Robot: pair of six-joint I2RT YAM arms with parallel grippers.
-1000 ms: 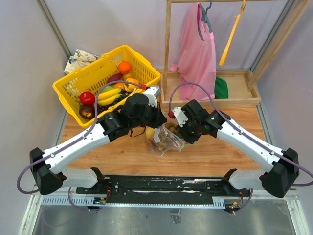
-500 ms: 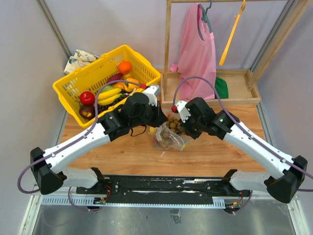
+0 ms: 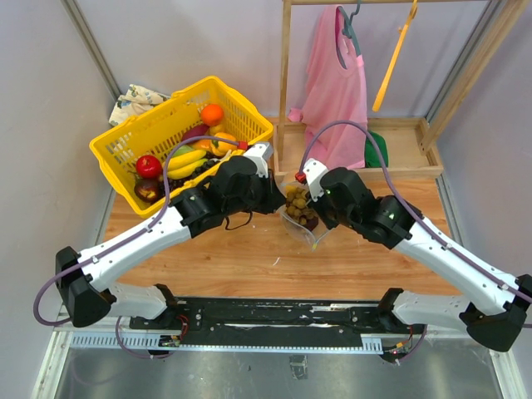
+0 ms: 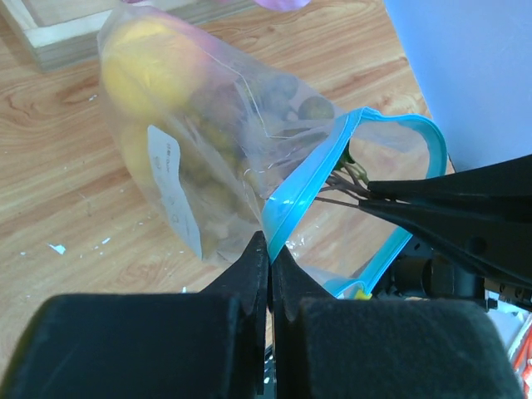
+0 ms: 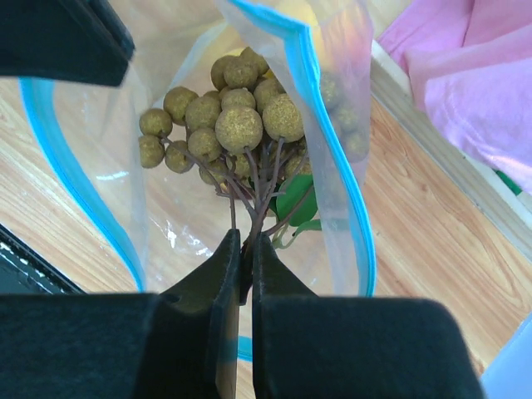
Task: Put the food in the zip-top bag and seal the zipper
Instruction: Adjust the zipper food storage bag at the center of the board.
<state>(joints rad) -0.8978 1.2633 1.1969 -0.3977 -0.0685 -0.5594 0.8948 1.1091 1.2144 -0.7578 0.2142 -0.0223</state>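
A clear, crinkly zip-top bag (image 4: 208,125) of thin glossy film is held up just above the pale wood-grain counter (image 4: 50,183), between the two arms and near the middle of the counter in the top view. One edge is bordered by the zipper (image 4: 293,206), a smooth light blue strip that is bowed open into a wide loop. A narrow white label (image 4: 174,199) is stuck on the bag's side. The left claw (image 4: 268,249), with black tapered fingers, is pressed together on the near lip of that strip, so the mouth is kept up. A rounded yellow fruit (image 4: 150,58) is seen blurred through the film at the far end of the bag. The right claw (image 5: 243,243) is pinched tight on the thin brown stems of a longan cluster (image 5: 241,116), a bunch of small, matte, olive-brown balls with a grainy skin and a green leaf below them; the cluster is set between the two blue lips, inside the bag's mouth. A yellow slotted plastic basket (image 3: 133,133) holding more glossy toy produce is seen at the far left of the counter, and a pink cloth garment (image 3: 337,91) is hung from a wooden rack at the back.
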